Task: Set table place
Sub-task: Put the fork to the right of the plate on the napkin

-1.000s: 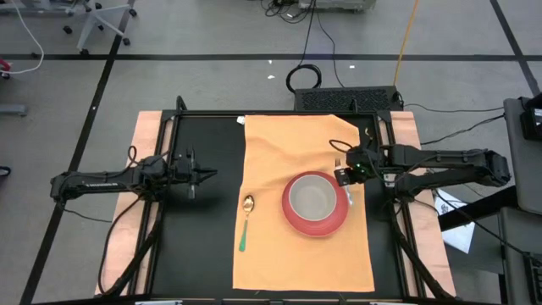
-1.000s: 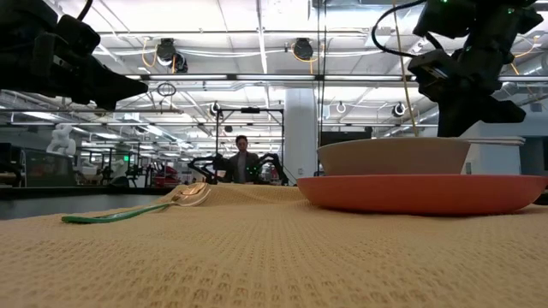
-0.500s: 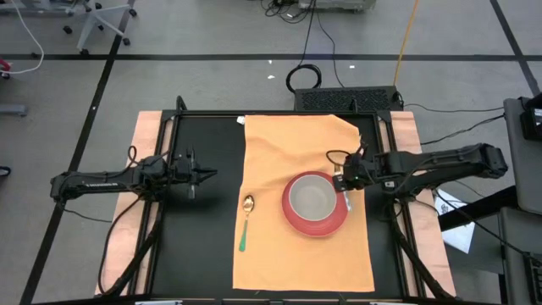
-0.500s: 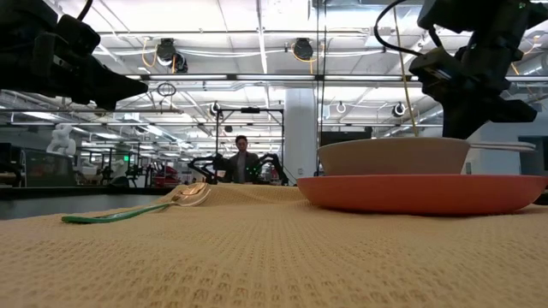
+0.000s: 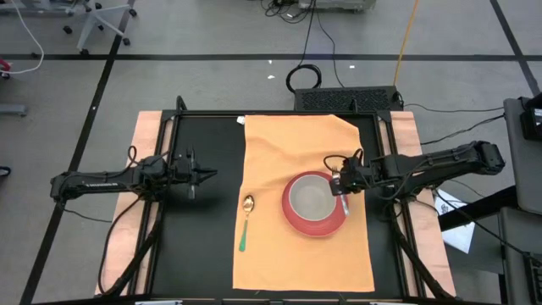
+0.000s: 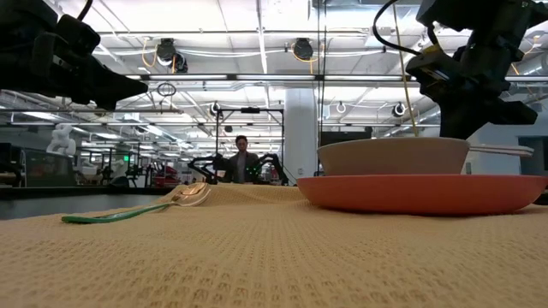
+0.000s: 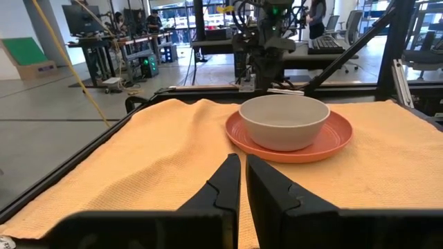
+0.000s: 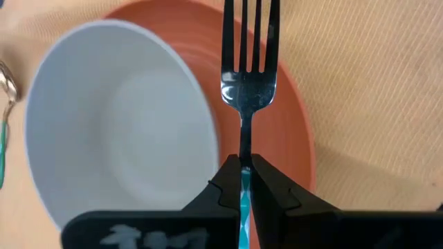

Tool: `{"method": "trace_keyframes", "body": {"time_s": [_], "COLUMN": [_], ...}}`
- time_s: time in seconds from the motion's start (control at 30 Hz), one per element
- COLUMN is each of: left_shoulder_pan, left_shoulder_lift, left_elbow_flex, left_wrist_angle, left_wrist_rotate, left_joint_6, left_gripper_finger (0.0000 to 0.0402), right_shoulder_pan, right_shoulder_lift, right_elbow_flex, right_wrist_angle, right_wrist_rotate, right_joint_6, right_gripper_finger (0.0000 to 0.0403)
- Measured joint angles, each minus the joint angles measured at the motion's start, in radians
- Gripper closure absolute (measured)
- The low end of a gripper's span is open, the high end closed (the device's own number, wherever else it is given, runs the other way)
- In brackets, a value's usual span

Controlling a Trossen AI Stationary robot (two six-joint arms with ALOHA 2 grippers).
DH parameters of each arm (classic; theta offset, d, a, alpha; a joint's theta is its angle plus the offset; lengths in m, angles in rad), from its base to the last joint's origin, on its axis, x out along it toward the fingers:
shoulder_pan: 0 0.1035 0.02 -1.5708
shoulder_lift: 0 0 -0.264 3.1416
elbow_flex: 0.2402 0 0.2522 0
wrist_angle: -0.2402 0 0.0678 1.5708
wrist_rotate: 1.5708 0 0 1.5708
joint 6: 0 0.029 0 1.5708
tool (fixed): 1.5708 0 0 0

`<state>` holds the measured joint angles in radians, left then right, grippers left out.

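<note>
The orange-tan mat (image 5: pixel 296 140) lies flat on the black tabletop. On it rests a red plate (image 5: pixel 317 226) with a grey bowl (image 5: pixel 312 197) standing in it. A spoon (image 5: pixel 246 222) with a green handle lies on the mat, to the left of the plate. My right gripper (image 5: pixel 340 184) hangs over the plate's right rim, shut on a fork (image 8: pixel 248 76) with a teal handle. My left gripper (image 5: pixel 210 175) hovers shut over the bare tabletop left of the mat, pointing at the plate (image 7: pixel 291 145). My right gripper pinches the fork between its two fingers where the metal neck meets the teal handle (image 8: pixel 244 164). The fingers lie along the fork, and the tines (image 8: pixel 249 28) point ahead past the fingertips. The fork is lifted clear, over the plate's rim (image 8: pixel 294 104) beside the bowl (image 8: pixel 118 131).
Black frame rails (image 5: pixel 385 127) run along the table's edges. Bare mat lies to the right of the plate (image 5: pixel 360 229) and along its near part (image 5: pixel 305 267). A person (image 6: pixel 242 158) sits far back in the room.
My right gripper, still shut on the fork, has moved a little toward the table's left and near edges. It has gone from beside the plate to over the plate's right rim. The left arm, plate, bowl and spoon have kept still.
</note>
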<state>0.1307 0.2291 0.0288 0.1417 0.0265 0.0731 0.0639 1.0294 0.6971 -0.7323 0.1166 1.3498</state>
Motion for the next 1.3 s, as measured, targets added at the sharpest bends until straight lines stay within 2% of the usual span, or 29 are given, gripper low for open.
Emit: {"method": "trace_keyframes", "body": {"time_s": [0.47,1.3], "left_shoulder_pan": [0.000,-0.001], "left_shoulder_lift": [0.000,0.000], "left_elbow_flex": [0.000,0.000], "left_wrist_angle": [0.013,0.019], "left_wrist_rotate": [0.003,0.003], "left_joint_6": [-0.005,-0.012], "left_gripper_finger": [0.0371,0.0371], "right_shoulder_pan": [0.043,0.009], "right_shoulder_lift": [0.000,0.003], "right_elbow_flex": [-0.073,-0.074], "right_wrist_angle": [0.065,0.138], "right_wrist_rotate": [-0.013,-0.012], "right_joint_6": [0.134,0.156], "right_gripper_finger": [0.0399,0.0399]}}
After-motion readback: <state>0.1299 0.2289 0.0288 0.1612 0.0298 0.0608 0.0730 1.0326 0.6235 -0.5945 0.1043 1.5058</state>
